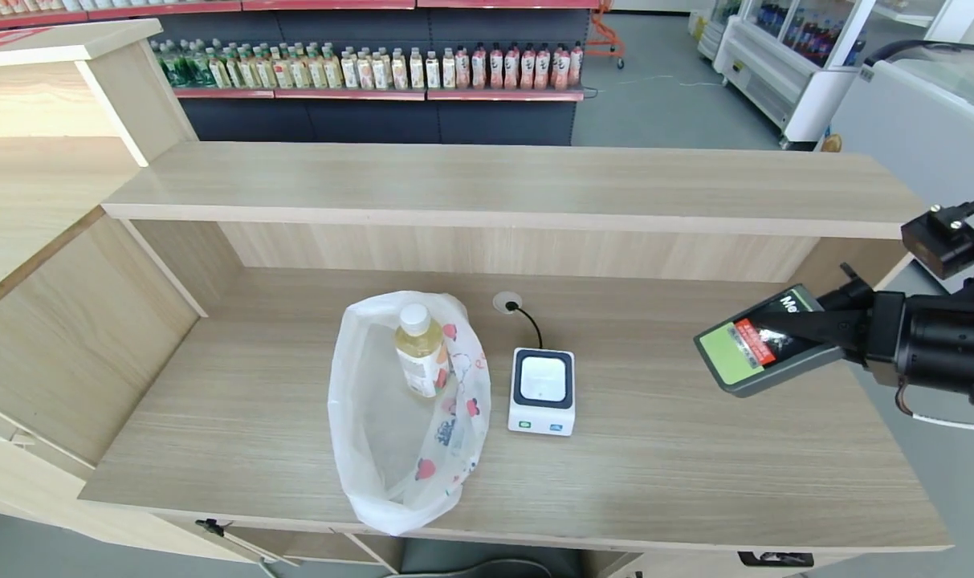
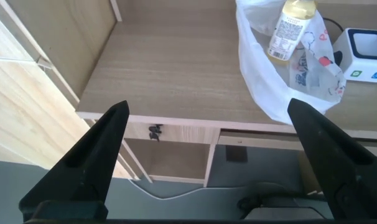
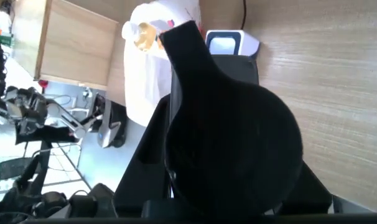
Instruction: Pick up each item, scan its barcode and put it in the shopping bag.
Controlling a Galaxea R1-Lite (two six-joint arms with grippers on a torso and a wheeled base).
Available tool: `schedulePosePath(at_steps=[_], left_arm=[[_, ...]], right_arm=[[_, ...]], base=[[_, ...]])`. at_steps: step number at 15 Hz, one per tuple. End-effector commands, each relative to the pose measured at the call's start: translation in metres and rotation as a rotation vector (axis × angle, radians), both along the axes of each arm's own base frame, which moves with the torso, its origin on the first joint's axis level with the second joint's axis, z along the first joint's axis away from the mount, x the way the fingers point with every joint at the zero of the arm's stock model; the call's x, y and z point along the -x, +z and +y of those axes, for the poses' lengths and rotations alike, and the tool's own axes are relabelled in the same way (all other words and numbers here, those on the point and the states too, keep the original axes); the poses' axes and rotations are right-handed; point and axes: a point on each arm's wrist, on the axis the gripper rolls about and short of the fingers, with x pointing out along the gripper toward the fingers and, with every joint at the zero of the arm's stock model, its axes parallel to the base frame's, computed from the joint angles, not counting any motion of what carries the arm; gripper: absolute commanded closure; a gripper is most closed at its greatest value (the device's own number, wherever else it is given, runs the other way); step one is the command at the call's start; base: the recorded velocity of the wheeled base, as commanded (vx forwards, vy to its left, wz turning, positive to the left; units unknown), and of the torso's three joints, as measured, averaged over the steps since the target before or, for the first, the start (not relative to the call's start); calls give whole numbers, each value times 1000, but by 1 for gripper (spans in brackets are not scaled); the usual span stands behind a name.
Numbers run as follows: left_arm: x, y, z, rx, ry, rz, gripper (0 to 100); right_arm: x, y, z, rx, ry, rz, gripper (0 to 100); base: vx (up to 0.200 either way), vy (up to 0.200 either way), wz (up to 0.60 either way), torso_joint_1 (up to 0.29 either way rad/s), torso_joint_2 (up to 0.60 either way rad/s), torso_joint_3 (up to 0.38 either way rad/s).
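Now R gripper [image 1: 778, 332] w/ box [image 1: 727, 358] aloft

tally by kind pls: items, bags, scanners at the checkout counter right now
bottle: 1, standing in the bag
packet: 1, held in the right tool
shopping bag: 1
scanner: 1
total: 4

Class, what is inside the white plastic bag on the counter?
A white-capped bottle of pale yellow drink sits inside; the white plastic bag's wall partly covers its lower end.
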Motion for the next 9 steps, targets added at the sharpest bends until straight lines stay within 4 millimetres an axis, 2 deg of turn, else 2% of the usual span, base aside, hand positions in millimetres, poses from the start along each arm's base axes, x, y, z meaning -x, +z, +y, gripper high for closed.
schedulePosePath(at_steps=[1, 4, 5, 9], left_arm=[[0, 0, 0, 0, 1, 0, 0], [0, 0, 0, 0, 1, -1, 0], [0, 0, 0, 0, 1, -1, 0], [0, 0, 0, 2, 1, -1, 0]], right_arm=[[-15, -15, 5, 35, 5, 39, 100], [-23, -26, 16, 52, 44, 72, 100], [-28, -36, 32, 78, 63, 110, 100], [-47, -58, 68, 126, 93, 92, 100]], base=[[0, 0, 0, 0, 0, 0], [0, 0, 0, 0, 0, 0], [0, 0, 0, 0, 0, 0], [0, 0, 0, 0, 0, 0]])
